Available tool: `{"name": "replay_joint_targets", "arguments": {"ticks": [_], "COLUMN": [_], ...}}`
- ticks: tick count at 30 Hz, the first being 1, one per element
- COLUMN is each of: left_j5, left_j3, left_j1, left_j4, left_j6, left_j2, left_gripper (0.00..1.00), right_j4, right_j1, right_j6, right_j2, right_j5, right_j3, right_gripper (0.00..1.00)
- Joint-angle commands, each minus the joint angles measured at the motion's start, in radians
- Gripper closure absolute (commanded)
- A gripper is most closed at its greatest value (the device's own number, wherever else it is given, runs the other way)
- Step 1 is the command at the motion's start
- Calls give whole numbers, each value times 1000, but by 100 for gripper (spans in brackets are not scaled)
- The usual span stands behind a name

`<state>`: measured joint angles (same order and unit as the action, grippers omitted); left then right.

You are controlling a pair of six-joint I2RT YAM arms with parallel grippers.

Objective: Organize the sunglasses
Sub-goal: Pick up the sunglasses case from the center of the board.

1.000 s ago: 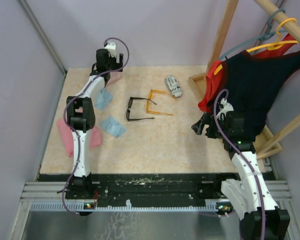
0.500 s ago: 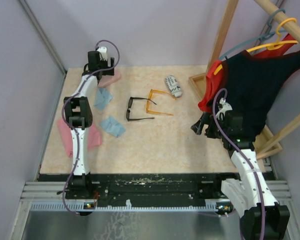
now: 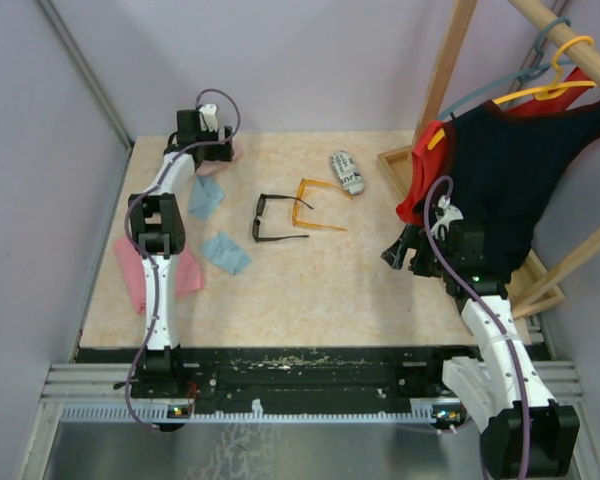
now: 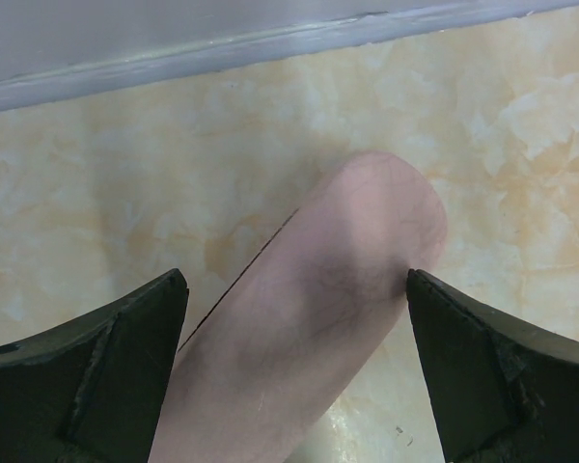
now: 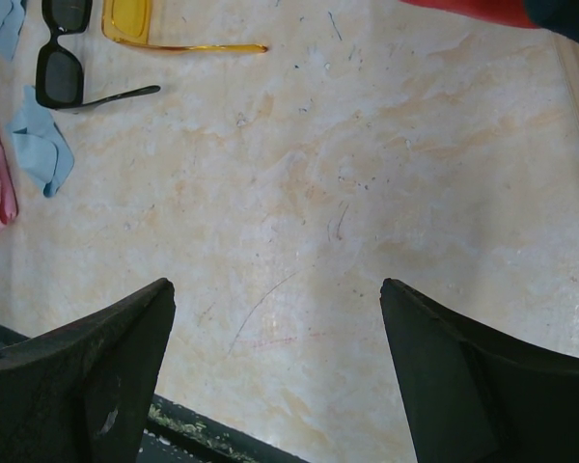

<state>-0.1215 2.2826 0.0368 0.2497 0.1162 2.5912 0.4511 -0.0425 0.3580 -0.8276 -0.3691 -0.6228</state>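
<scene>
DESK: What is pictured at the far left corner of the tabletop (image 3: pixel 310 290)?

CAPTION: The left pincer (image 4: pixel 291 289) is seen spread to its full width over a pink case (image 4: pixel 318 318). The rounded end of the case is framed between the two dark fingers (image 4: pixel 96 367). Nothing is gripped, and whether the case is touched cannot be told.

DESK: Where are the sunglasses found?

CAPTION: Both pairs are laid out near the middle of the tabletop, well apart from either pincer. The black sunglasses (image 3: pixel 267 222) are shown with their thin arms unfolded. The orange sunglasses (image 3: pixel 315 207) are placed just beside them on the right, also unfolded. They are set so close that one black arm appears to meet the orange frame.

DESK: And how is the right pincer (image 5: pixel 277 289) held?

CAPTION: It is held above bare tabletop on the right side, its fingers wide apart with nothing between them. A dark garment (image 3: pixel 510 190), hung from a wooden rack (image 3: pixel 450 70), is seen close behind it.

DESK: What else is caught in the top view?

CAPTION: A black-and-white printed case (image 3: pixel 347 172) is seen just beyond the orange pair, toward the back. A blue cloth (image 3: pixel 206 198) is laid left of the black pair, and a second blue cloth (image 3: pixel 225 252) nearer the front edge. A pink cloth (image 3: pixel 130 275) is spread along the left side, partly covered by the left arm.
</scene>
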Motion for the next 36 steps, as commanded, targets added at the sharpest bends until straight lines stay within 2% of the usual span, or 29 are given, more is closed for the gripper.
{"name": "replay_joint_targets", "arguments": {"ticks": [1,6,12,19,25,27,29,36], "left_j5": [-57,-86,-88,-79,-70,-63,-41,145], "left_j3": [42,23,-94,-123,-133,-143,-178,-409], "left_j1": [-10,-14,-12,-10,-9,-6,2,101], "left_j4": [59,86,58,56,56,50,18,-173], "left_j6": [-5,0,-7,6,10,11,11,-3], "left_j2": [27,13,-50,-60,-68,-79,-105,-309], "left_gripper": [0,0,1,15,33,44,50,51], "right_j4": [-58,-62,-61,-63,-62,-62,-64,-83], "right_j1": [10,10,9,9,10,8,9,9], "right_j6": [-21,-32,-37,-37,-37,-37,-36,-13], "right_j2": [-4,-18,-7,-8,-2,-2,-2,7], "right_j5": [-20,-31,-35,-37,-35,-37,-38,5], "right_j3": [-17,-24,-22,-22,-22,-22,-23,-44], "right_gripper": [12,12,12,13,13,13,13,13]}}
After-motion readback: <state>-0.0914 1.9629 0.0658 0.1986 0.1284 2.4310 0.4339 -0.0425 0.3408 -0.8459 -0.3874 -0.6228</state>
